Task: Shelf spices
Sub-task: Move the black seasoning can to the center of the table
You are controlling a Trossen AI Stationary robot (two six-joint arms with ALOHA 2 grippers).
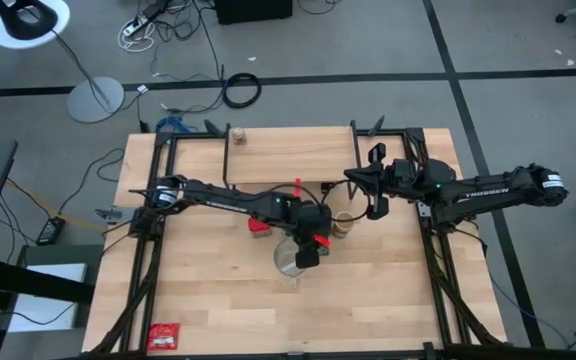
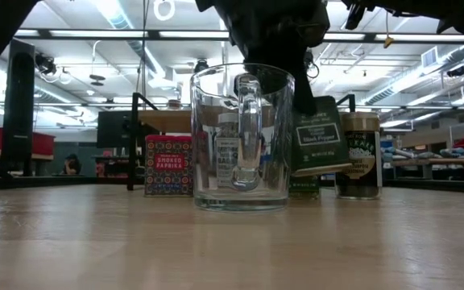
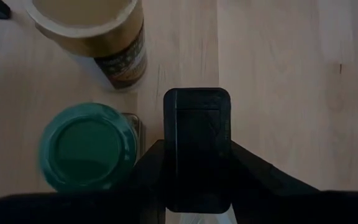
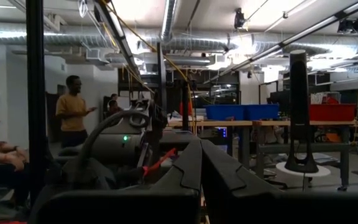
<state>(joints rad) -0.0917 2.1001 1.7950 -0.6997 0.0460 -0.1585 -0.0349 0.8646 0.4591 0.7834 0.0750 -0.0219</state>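
My left gripper (image 1: 308,252) is shut on the dark green tin (image 3: 197,143) at mid-table, slanting down beside the large clear glass vessel (image 2: 240,137). Close by on the table stand the green-lidded jar (image 3: 87,146), the tan-lidded jar (image 3: 92,31), the red tin (image 2: 167,165) and, seen through the glass, the white-lidded jar (image 2: 230,153). A tiny brownish jar (image 1: 237,133) stands on the shelf (image 1: 293,150) at the far edge. My right gripper (image 4: 201,180) waits shut, raised at the right and pointing left and only slightly up over the shelf's right end. My left gripper pinches the dark green tin by two opposite sides (image 3: 169,155) between its two fingers (image 3: 253,171). The fingers come slanting down from above. The tin (image 2: 321,137) hangs tilted below them, its label toward the near edge and its lower edge seemingly clear of the table.
The glass vessel (image 1: 290,262) stands just near-side of my left gripper. A flat red packet (image 1: 165,335) lies at the near left corner. Black frame rails (image 1: 158,180) run along both table sides. People show in the room beyond the table.
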